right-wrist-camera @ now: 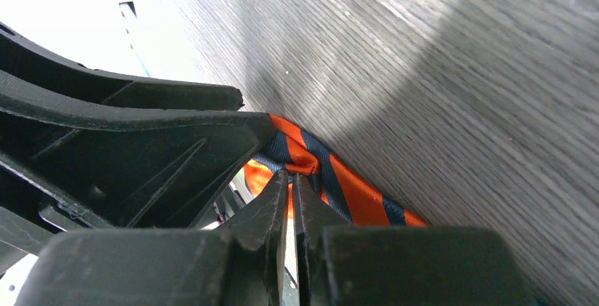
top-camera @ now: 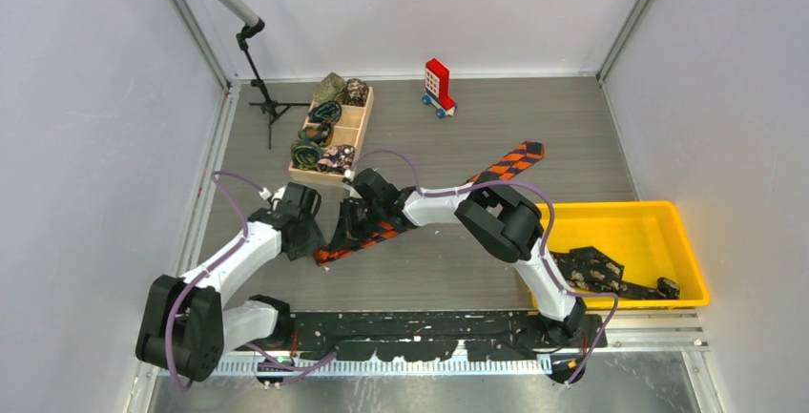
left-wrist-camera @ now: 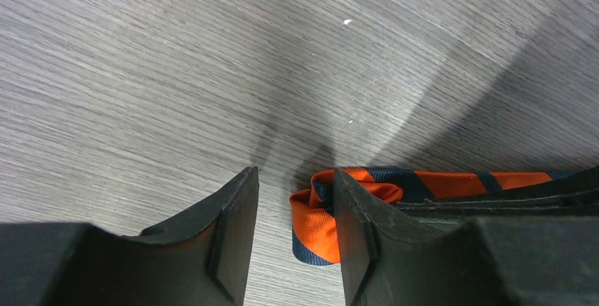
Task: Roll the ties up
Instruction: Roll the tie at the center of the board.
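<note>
- Orange-and-black checked tie (top-camera: 515,160) lies slantwise on the grey counter (top-camera: 534,108). Its wide pointed end is toward the far right; its near end is under the two hands, left of centre.
- Left hand (top-camera: 307,234): fingers apart and down at the counter. In the left wrist view the tie's folded-over end (left-wrist-camera: 314,225) sits in the gap, against the right-side finger (left-wrist-camera: 360,242). Nothing is clamped.
- Right hand (top-camera: 355,220): fingers nearly together. In the right wrist view the tips pinch a fold of the tie (right-wrist-camera: 353,193) just above the counter, with the left hand close beside.
- Wooden tray (top-camera: 358,127) at far left holds rolled ties (top-camera: 329,113).
- Yellow bin (top-camera: 620,208) at right holds dark ties (top-camera: 587,268).
- Toy block (top-camera: 439,86) stands at the far side, well apart from both.
</note>
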Action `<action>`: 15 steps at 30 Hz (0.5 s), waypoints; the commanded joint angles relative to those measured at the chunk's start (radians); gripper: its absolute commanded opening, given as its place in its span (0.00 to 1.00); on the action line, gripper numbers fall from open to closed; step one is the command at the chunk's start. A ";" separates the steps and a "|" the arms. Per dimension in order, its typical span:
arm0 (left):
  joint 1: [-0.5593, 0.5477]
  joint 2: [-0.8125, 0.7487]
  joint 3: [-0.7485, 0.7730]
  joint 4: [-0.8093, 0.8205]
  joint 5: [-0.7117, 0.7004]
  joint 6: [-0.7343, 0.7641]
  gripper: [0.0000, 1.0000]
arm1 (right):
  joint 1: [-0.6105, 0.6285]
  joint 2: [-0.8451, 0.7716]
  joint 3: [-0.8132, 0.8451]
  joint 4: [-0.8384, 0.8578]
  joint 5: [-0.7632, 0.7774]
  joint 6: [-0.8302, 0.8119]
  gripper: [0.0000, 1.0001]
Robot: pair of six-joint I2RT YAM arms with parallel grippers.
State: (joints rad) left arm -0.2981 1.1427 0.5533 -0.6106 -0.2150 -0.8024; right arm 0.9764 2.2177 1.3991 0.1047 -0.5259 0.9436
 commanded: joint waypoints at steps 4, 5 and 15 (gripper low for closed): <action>0.005 -0.012 0.006 -0.009 -0.021 -0.024 0.50 | 0.008 -0.024 0.043 -0.013 0.002 -0.026 0.12; 0.005 -0.018 0.005 -0.013 -0.028 -0.031 0.52 | 0.008 -0.024 0.044 -0.014 0.003 -0.027 0.12; 0.005 -0.313 -0.088 -0.033 -0.014 -0.133 0.60 | 0.008 -0.020 0.039 -0.015 0.003 -0.032 0.12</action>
State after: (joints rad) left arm -0.2977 0.9611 0.5137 -0.6369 -0.2352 -0.8745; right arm 0.9764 2.2177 1.4120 0.0856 -0.5251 0.9310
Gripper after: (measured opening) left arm 0.599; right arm 0.123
